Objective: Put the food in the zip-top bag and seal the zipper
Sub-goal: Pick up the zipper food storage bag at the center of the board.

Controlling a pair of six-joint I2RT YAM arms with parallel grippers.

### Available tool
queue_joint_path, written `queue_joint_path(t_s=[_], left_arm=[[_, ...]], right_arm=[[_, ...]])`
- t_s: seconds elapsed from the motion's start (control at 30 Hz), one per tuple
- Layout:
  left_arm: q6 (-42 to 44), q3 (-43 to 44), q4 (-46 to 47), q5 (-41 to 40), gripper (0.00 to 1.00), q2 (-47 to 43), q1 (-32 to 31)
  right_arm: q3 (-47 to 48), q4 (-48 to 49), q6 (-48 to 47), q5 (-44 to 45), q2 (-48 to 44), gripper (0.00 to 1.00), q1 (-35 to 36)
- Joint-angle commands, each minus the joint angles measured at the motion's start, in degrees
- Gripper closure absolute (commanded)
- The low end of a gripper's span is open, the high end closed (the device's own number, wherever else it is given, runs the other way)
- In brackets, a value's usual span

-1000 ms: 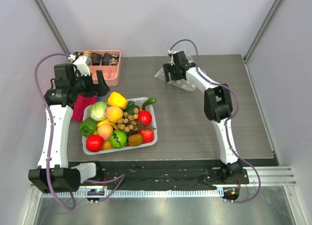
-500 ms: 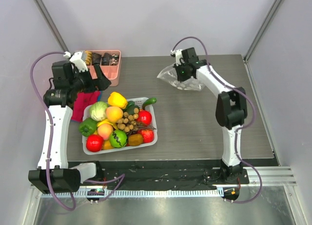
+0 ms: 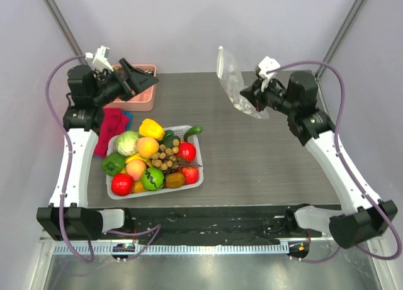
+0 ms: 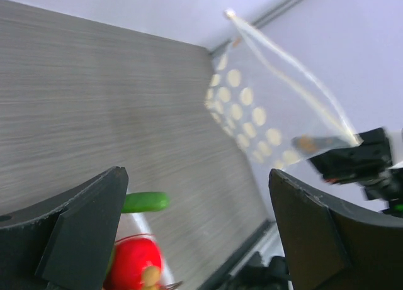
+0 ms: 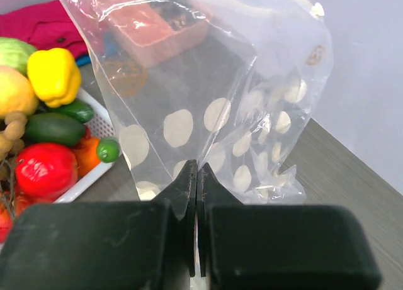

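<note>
The zip-top bag (image 3: 233, 82) is clear with white dots and hangs in the air over the table's back right. My right gripper (image 3: 247, 96) is shut on its lower corner. In the right wrist view the closed jaws (image 5: 197, 172) pinch the bag's film (image 5: 208, 82). A thin double strip, the zipper (image 4: 296, 76), runs along the bag's upper edge. The food fills a white basket (image 3: 196, 178): a yellow pepper (image 3: 151, 128), a pale cabbage (image 3: 127, 142), a peach (image 3: 147, 146) and a red apple (image 3: 122, 184). My left gripper (image 3: 141, 81) is raised at the back left, open and holding nothing.
A pink tray (image 3: 135, 89) of small items stands at the back left, just under my left gripper. A red cloth (image 3: 112, 128) lies beside the basket. A green vegetable (image 4: 145, 202) sticks out over the basket's far corner. Grey walls close in on both sides.
My right gripper shut on the bag, lifted it off the table and swung right. My left gripper rose and turned toward the table's middle, staying open.
</note>
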Motion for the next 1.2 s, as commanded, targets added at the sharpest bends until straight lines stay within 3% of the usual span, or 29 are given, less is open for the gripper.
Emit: queue_joint_path(t_s=[0.0, 0.2, 0.43, 0.73, 1.17], left_arm=[[-12.7, -2.0, 12.3, 4.9, 0.02, 1.5, -8.4], [-20.8, -8.6, 27.0, 4.8, 0.03, 3.7, -17.0], [-32.8, -14.3, 40.2, 3.1, 0.13, 7.5, -21.2], [-40.8, -17.3, 48.4, 1.9, 0.30, 9.0, -24.4], [-42.6, -16.5, 50.0, 1.2, 0.41, 13.3, -28.4]], right_arm=[[-11.6, 11.4, -3.8, -3.4, -7.8, 0.99, 0.9], [-25.8, 21.6, -14.0, -3.9, -20.9, 0.99, 3.0], [-32.0, 22.5, -21.2, -2.8, -28.0, 0.99, 5.5], [-32.9, 20.5, -24.5, -3.1, -28.3, 0.99, 6.3], [-34.5, 19.5, -26.9, -3.6, -28.7, 0.99, 6.6]])
